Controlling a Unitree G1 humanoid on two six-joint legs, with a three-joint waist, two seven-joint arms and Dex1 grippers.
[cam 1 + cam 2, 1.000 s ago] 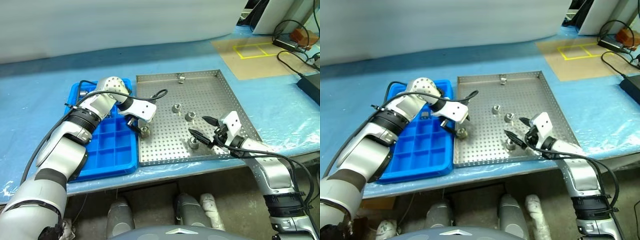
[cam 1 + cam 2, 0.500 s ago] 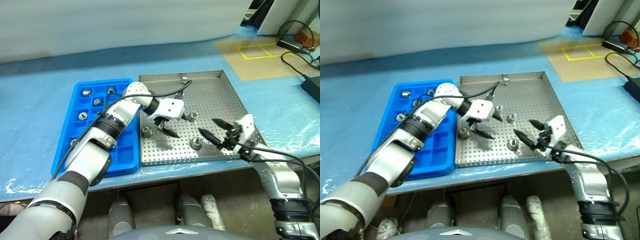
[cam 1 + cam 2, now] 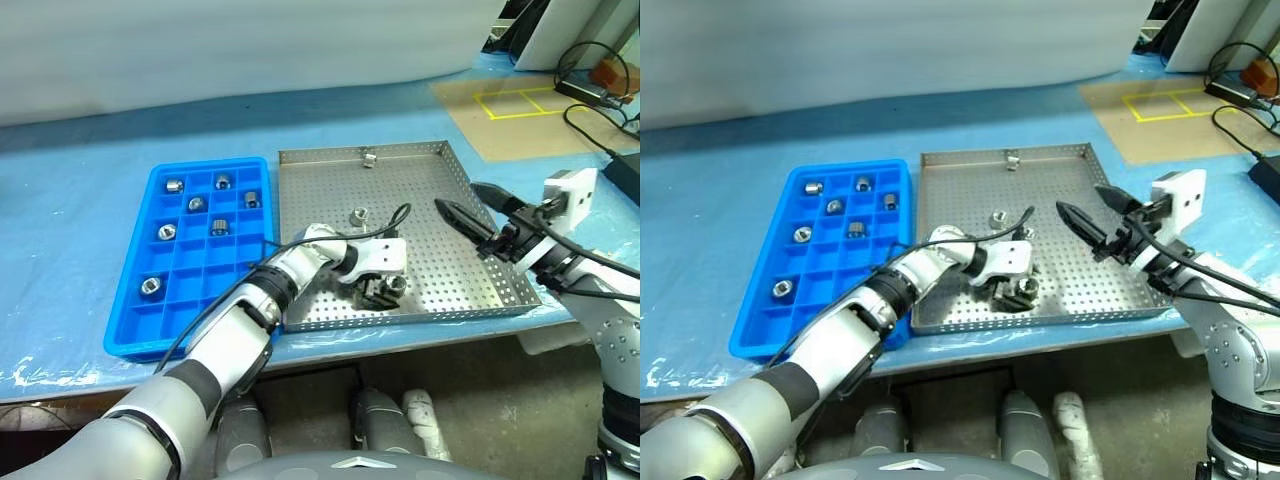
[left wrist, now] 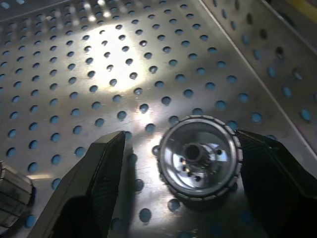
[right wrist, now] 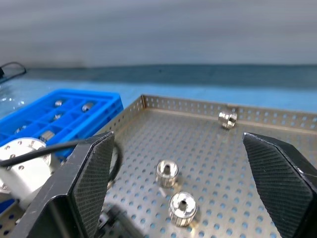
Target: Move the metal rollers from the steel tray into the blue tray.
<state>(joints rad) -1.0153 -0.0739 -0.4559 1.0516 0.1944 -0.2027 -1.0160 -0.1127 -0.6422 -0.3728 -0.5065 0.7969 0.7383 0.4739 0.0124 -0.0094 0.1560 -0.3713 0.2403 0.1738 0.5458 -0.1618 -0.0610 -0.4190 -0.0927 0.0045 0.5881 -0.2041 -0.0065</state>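
Note:
The steel tray [image 3: 455,165] lies mid-table with the blue tray [image 3: 135,325] to its left. Loose metal rollers rest on its perforated floor: one by the far rim [image 3: 367,159], one in the middle [image 3: 360,215], one near the front [image 3: 398,285]. My left gripper [image 3: 383,292] is low over that front roller [image 4: 200,161], open, a finger [image 4: 94,183] on each side and not clamped. Another roller [image 4: 10,191] lies just beside it. My right gripper [image 3: 460,198] hangs open and empty above the tray's right side. Several rollers [image 3: 197,203] sit in the blue tray's compartments.
My left arm reaches across the steel tray's front left part and covers it. Black cables and a dark box [image 3: 625,170] lie at the far right, by a brown board with a yellow taped square [image 3: 510,100]. The table's front edge [image 3: 400,345] runs just below both trays.
My left gripper has swept right across the steel tray and dropped around the front roller. My right gripper has lifted up and back to the right, away from that roller.

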